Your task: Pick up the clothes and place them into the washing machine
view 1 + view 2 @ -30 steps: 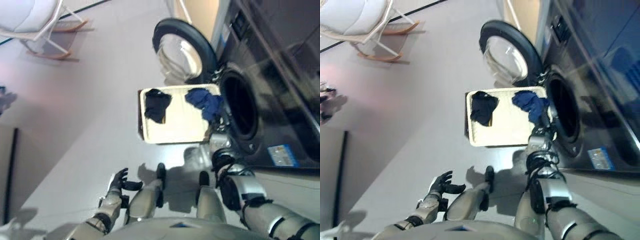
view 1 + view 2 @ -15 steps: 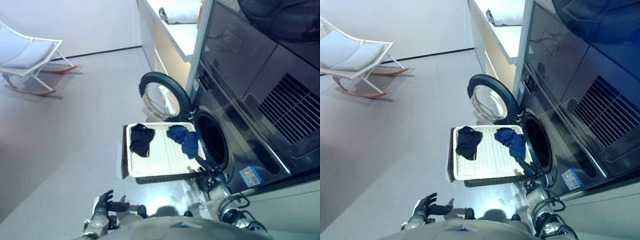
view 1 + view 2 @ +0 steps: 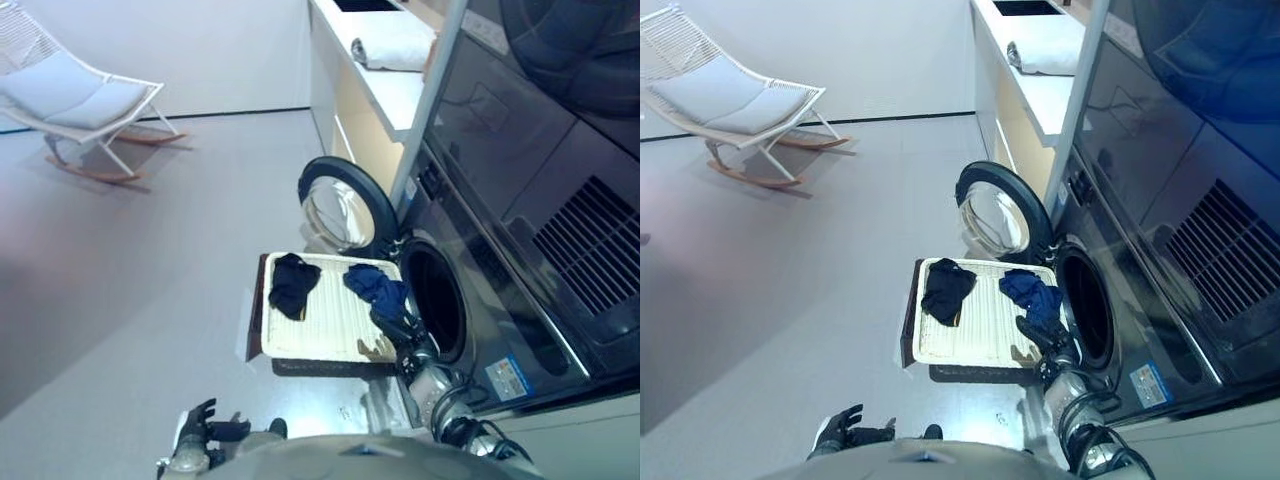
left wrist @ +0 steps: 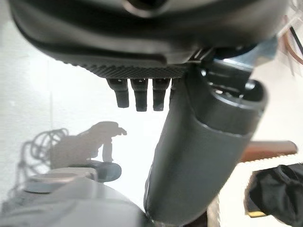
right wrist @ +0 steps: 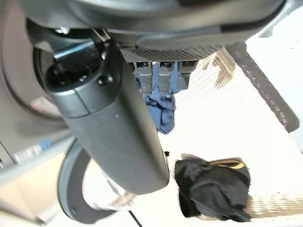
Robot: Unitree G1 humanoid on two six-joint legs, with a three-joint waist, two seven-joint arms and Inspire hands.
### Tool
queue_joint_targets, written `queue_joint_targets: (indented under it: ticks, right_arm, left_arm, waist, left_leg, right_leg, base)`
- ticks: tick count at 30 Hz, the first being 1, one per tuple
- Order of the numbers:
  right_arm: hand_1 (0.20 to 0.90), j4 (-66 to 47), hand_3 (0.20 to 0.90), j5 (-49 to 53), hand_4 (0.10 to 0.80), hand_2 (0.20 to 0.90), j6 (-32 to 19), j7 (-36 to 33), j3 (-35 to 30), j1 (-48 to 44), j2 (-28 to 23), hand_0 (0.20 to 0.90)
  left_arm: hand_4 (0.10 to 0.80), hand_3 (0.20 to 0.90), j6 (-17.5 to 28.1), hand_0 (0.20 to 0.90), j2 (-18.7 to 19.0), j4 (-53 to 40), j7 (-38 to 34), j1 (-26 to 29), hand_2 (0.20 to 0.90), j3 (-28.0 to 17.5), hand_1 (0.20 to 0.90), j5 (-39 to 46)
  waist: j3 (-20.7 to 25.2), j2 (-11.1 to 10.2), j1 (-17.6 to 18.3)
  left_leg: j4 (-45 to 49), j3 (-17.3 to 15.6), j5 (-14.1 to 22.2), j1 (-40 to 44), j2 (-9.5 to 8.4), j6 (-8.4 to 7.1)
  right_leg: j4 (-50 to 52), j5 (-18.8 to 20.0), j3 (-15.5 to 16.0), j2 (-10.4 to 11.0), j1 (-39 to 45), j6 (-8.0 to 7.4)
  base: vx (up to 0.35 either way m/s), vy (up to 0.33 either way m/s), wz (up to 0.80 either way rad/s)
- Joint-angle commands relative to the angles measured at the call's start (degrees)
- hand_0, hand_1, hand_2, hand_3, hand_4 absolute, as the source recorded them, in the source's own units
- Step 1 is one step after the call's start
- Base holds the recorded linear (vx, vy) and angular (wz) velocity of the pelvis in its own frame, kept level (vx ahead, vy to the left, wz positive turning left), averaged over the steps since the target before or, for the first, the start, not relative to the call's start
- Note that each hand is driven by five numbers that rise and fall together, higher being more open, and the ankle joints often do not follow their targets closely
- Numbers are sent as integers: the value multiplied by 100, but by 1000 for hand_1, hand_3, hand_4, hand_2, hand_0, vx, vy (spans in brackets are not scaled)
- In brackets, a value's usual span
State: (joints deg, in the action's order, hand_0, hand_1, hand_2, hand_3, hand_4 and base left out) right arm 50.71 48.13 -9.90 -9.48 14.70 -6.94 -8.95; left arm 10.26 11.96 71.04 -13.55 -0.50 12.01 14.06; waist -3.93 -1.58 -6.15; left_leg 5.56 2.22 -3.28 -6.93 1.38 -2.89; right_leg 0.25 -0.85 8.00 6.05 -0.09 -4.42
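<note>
A white slatted tray (image 3: 322, 330) sits on the floor in front of the washing machine's open drum (image 3: 436, 302). A black garment (image 3: 293, 284) lies on its left part and a blue garment (image 3: 372, 284) on its right part, by the drum. My right hand (image 3: 397, 328) hovers open over the tray's near right side, at the blue garment (image 5: 158, 109), holding nothing. The black garment (image 5: 213, 189) lies apart from it. My left hand (image 3: 199, 424) hangs open low at the left, above bare floor, with nothing in it.
The machine's round door (image 3: 344, 204) stands swung open behind the tray. A counter with a folded white cloth (image 3: 392, 52) runs along the wall beyond. A white rocking chair (image 3: 82, 104) stands far off at the left on the grey floor.
The camera has swung, so the whole picture shifted. My right hand stays by the tray's right side near the blue garment. The left hand stays low and open.
</note>
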Motion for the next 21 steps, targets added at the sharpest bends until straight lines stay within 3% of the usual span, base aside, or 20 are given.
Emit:
queue_joint_targets:
  ticks: [1,2,6,7,8,10,13,14,15,16,17,18,19,21]
  right_arm:
    - [900,-815,900,8,800,900,-367,-5,-21,-472,-26,900]
    - [900,-840,900,6,800,900,-376,-8,18,-507,-1,900]
    - [900,-829,900,-195,800,900,-291,-27,1,-407,-2,900]
    - [900,-1077,900,-184,800,900,-317,76,-70,-130,-55,900]
    - [900,-1122,900,-259,800,900,-304,82,-49,-53,-90,900]
    - [900,-1166,900,-358,800,900,-353,-2,17,-105,-106,900]
    - [900,-1104,900,-676,800,900,-339,-30,206,-310,-150,900]
    - [900,-1102,900,-734,800,900,-328,-99,252,-373,-170,900]
    - [900,-1103,900,-735,800,900,-328,-100,254,-374,-170,900]
    - [900,-992,900,-894,800,900,-277,-116,331,-591,-182,900]
    - [900,-988,900,-894,800,900,-278,-115,330,-595,-182,900]
    - [900,-887,900,-1171,800,900,-208,-182,400,-602,-198,900]
    - [900,-959,900,-1236,800,900,-226,-123,431,-514,-220,900]
    - [900,-879,900,-1537,800,900,-158,-210,481,-626,-244,900]
  left_arm:
    - [800,900,199,900,159,233,-197,-13,900,104,900,25]
    - [800,900,169,900,166,265,-221,16,900,131,900,18]
    - [800,900,116,900,202,337,-281,7,900,106,900,-150]
    - [800,900,144,900,364,151,-258,114,900,89,900,-223]
    - [800,900,152,900,420,133,-275,150,900,92,900,-264]
    - [800,900,198,900,633,74,-369,367,900,71,900,-198]
    - [800,900,224,900,738,3,-441,573,900,94,900,-195]
    - [800,900,230,900,746,-7,-464,620,900,98,900,-197]
    - [800,900,230,900,745,-7,-464,620,900,96,900,-197]
    - [800,900,249,900,738,-47,-491,681,900,100,900,-213]
    - [800,900,249,900,737,-47,-492,684,900,100,900,-213]
    - [800,900,251,900,683,1,-506,642,900,58,900,-185]
    - [800,900,244,900,664,-15,-489,639,900,101,900,-232]
    - [800,900,262,900,601,-49,-463,483,900,127,900,-262]
  waist:
    - [-71,-251,-155]
    - [-75,-250,-163]
    - [64,-252,-186]
    - [65,-306,-103]
    - [51,-322,-67]
    - [-97,-353,13]
    - [-165,-221,118]
    - [-192,-203,158]
    - [-210,-202,164]
    - [-246,-261,166]
    - [-276,-252,174]
    - [-307,-302,163]
    - [-253,-333,214]
    - [-206,-360,125]
  left_leg:
    - [-344,186,-224,-801,28,-68]
    - [-569,49,-324,-863,172,-101]
    - [-610,-88,-429,-632,229,-48]
    - [-260,-152,-229,-599,53,106]
    - [-245,-133,-171,-534,-30,146]
    - [-210,-104,-109,-448,-193,272]
    - [-329,-56,-93,-336,-151,273]
    - [-370,-54,-71,-265,-166,261]
    - [-374,-48,-66,-242,-167,259]
    - [-428,-97,9,-133,-226,214]
    - [-431,-86,14,-98,-221,212]
    - [-371,-79,97,-33,-257,189]
    - [-382,-11,96,-21,-296,212]
    - [-469,-7,98,70,-267,208]
  right_leg:
    - [444,-76,-192,174,-147,-164]
    - [464,-111,-205,193,-101,-207]
    - [697,-252,-263,273,86,-301]
    - [1413,-7,-288,444,-43,-291]
    - [1514,170,-328,482,-121,-265]
    - [2055,908,-425,550,-537,-241]
    - [2061,393,-583,89,-1073,-109]
    - [1850,256,-560,38,-1174,-96]
    - [1855,244,-553,40,-1152,-94]
    - [946,352,-339,223,-1129,-146]
    - [918,359,-323,218,-1078,-144]
    - [595,465,-378,341,-915,-260]
    - [765,334,-675,142,-885,-241]
    - [713,420,-399,230,-840,-261]
  base:
    - [232,183,29]
    - [317,253,0]
    - [253,238,-26]
    - [240,242,-26]
    - [305,299,0]
    - [109,170,21]
    - [105,126,-1]
    - [98,47,-15]
    - [163,-7,-2]
    - [118,-27,7]
    - [237,-81,14]
    - [187,-67,5]
    - [244,-97,7]
    - [168,-69,43]
